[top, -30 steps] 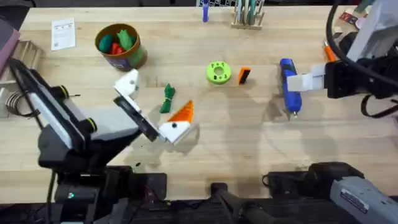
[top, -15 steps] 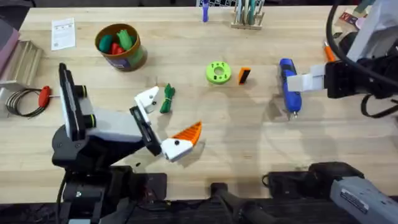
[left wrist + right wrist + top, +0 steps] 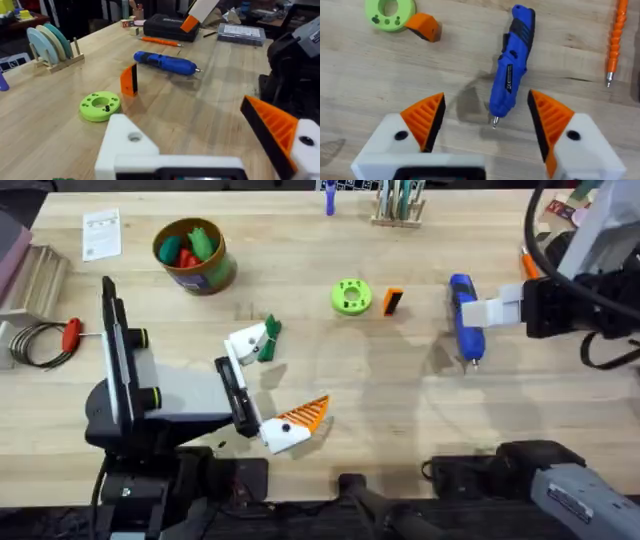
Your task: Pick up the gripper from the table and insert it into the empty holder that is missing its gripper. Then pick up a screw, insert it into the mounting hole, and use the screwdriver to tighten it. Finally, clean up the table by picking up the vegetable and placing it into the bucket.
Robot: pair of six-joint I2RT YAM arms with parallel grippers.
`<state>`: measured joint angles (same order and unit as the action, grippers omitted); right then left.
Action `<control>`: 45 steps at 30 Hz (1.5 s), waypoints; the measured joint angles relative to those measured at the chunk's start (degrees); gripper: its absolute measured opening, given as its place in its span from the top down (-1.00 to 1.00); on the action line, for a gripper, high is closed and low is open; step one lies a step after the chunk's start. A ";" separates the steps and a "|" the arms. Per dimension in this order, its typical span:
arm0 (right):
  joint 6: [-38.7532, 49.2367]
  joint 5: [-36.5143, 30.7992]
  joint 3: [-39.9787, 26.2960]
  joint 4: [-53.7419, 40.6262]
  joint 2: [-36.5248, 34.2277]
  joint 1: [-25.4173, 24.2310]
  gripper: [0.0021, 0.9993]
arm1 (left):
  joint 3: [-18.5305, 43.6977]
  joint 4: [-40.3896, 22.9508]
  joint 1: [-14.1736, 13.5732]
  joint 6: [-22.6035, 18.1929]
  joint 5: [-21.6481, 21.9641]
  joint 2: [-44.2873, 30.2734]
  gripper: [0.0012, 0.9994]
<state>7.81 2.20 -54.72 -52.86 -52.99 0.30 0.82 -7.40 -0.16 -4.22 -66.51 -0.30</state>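
Note:
The gripper [image 3: 392,301], an orange-and-black block, stands on edge beside a lime-green disc [image 3: 351,296]; the left wrist view shows the block [image 3: 129,80] too. The holder [image 3: 398,205] is the bare white finger of my left gripper. The dark green vegetable [image 3: 270,338] lies just beside one white finger of my open left gripper [image 3: 275,380]. The bucket [image 3: 193,255] stands far left with toy foods inside. My right gripper [image 3: 487,125] hangs open above the blue screwdriver [image 3: 510,70], holding nothing.
An orange slim tool [image 3: 616,35] lies right of the screwdriver. A red-handled tool with a wire loop [image 3: 60,338] and a paper card [image 3: 102,232] lie at the far left. A black case [image 3: 170,25] sits behind the screwdriver.
My left gripper has swung toward the table's front and right, turning so its white finger now sits beside the vegetable. The right arm and the objects have stayed still.

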 joint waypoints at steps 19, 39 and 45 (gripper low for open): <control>0.00 0.00 0.00 0.00 0.00 0.00 -0.98 | 0.00 -0.04 0.00 -0.12 -0.17 -0.02 -0.97; 0.00 0.00 0.00 0.00 0.00 0.00 -0.98 | 0.00 -0.04 0.00 -0.14 -0.17 0.00 -0.97; -1.00 1.36 0.00 2.47 0.00 0.00 -0.98 | 0.00 -0.04 0.00 -0.14 -0.18 -0.02 -0.97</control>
<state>6.82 3.56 -54.72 -50.39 -52.99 0.30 0.82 -7.44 -0.16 -4.36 -66.69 -0.32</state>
